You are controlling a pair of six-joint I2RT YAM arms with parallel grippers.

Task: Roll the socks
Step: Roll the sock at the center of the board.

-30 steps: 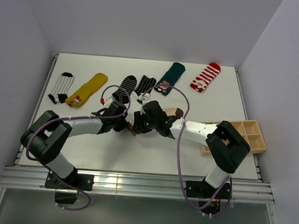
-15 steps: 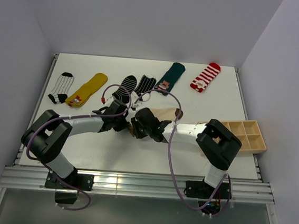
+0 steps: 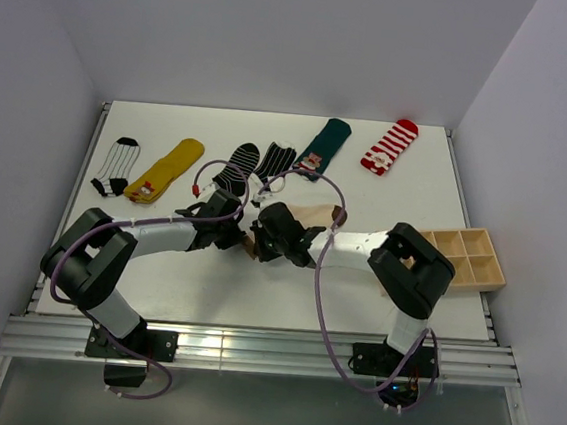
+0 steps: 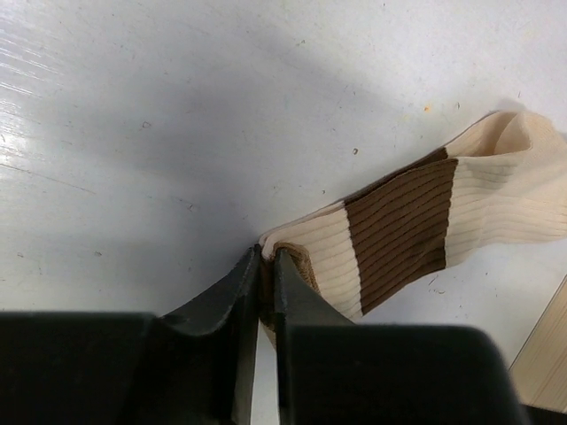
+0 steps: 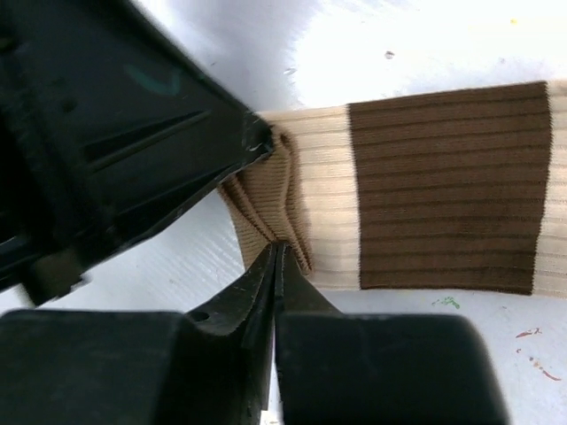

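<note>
- You have the cream sock with brown bands (image 5: 443, 186) lying flat near the middle of the worktop (image 3: 256, 290), with both arms meeting at its cuff end.
- Your left gripper (image 4: 266, 266) has its jaws pinched tight on the cuff's edge; only a thin sliver of fabric shows between them.
- Your right gripper (image 5: 276, 252) has its jaws closed on the bunched tan folds of that same cuff, right beside the left gripper's tips.
- From the cuff, the sock stretches out toward 2 o'clock in the top view, its brown band just past the grip and its toe end free on the worktop.
- The wooden tray (image 3: 465, 255) sits at 3 o'clock, at the worktop's right edge, near the sock's far end.
- The other socks lie in a row at 12 o'clock, well apart from your grippers: black-and-white striped sock (image 3: 115, 166), yellow sock (image 3: 167, 169), black sock with white lines (image 3: 236, 168), a dark sock (image 3: 275, 160), teal sock (image 3: 326, 136) and red-and-white striped sock (image 3: 390, 145).
</note>
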